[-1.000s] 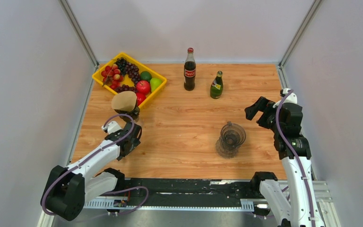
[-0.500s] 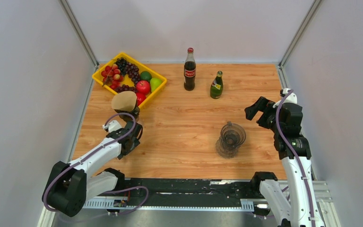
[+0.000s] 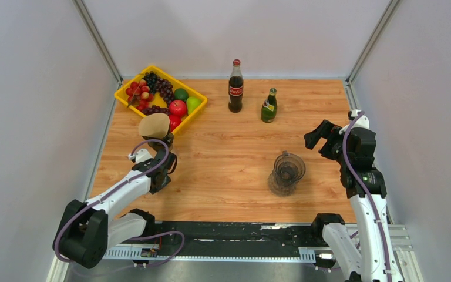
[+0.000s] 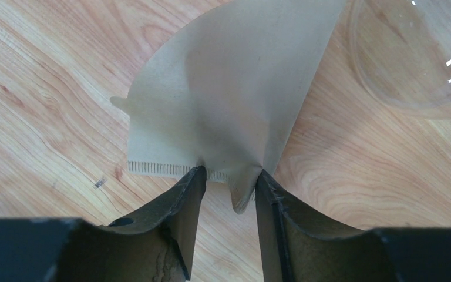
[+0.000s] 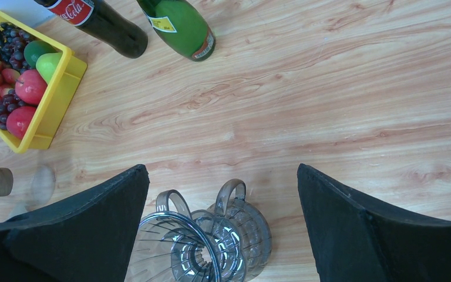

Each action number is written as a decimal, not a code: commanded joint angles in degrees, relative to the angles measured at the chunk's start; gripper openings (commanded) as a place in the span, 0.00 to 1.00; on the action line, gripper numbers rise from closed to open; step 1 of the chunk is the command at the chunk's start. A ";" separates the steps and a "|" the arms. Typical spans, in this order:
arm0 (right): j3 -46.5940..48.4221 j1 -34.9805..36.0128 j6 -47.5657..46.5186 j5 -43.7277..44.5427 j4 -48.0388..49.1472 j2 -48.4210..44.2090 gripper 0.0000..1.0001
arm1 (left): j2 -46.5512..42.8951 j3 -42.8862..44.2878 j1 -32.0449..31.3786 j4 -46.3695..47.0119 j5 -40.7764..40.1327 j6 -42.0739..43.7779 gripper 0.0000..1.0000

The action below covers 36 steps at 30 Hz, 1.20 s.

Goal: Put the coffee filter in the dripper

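Coffee filter [image 4: 229, 100]: thin, limp, crease-prone paper cone; best held by folded tip, where narrowed left end effector [image 4: 229, 185] pinches; right end effector [image 5: 223, 217] wide.

Fruit tray [image 3: 130, 89] far left; filter [image 3: 154, 125] just before it; bottles [image 3: 235, 86] far centre; dripper [image 3: 288, 167] right of centre.

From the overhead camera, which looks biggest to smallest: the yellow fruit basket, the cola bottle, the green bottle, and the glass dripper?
1. Yellow fruit basket, clearly the largest.
2. Glass dripper: the cola bottle is taller, but the dripper is much wider and covers more area.
3. Cola bottle.
4. Green bottle, smallest.
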 commanded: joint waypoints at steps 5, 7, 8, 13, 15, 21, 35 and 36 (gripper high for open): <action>1.34 0.15 -0.55 -0.70 2.46 -0.69 1.00 | -4.18 -0.21 0.12 -4.03 8.28 1.41 0.36; 1.23 0.16 -0.49 -0.78 2.42 -0.74 1.00 | -6.17 -0.74 0.10 -4.43 10.81 2.15 0.32; 1.23 0.16 -0.46 -0.90 2.51 -0.75 1.00 | -6.89 -0.94 0.14 -4.50 12.55 2.59 0.30; 0.97 0.14 -0.21 -1.91 2.54 -0.45 1.00 | -12.65 -2.08 -0.23 -3.13 19.44 4.86 0.25; 0.97 0.15 -0.21 -2.32 2.61 -0.56 1.00 | -14.49 -1.92 -0.86 -1.97 22.44 6.28 0.24; 1.00 0.15 -0.22 -3.42 2.60 -0.82 1.00 | -17.16 0.76 -4.91 -1.48 25.76 10.44 0.20; 1.07 0.15 -0.33 -5.31 2.72 -0.97 1.00 | -11.79 6.59 -19.88 7.33 32.09 18.10 0.08; 0.97 0.16 -0.42 -6.34 2.93 -0.97 1.00 | -11.27 7.12 -21.18 8.54 32.30 18.80 0.08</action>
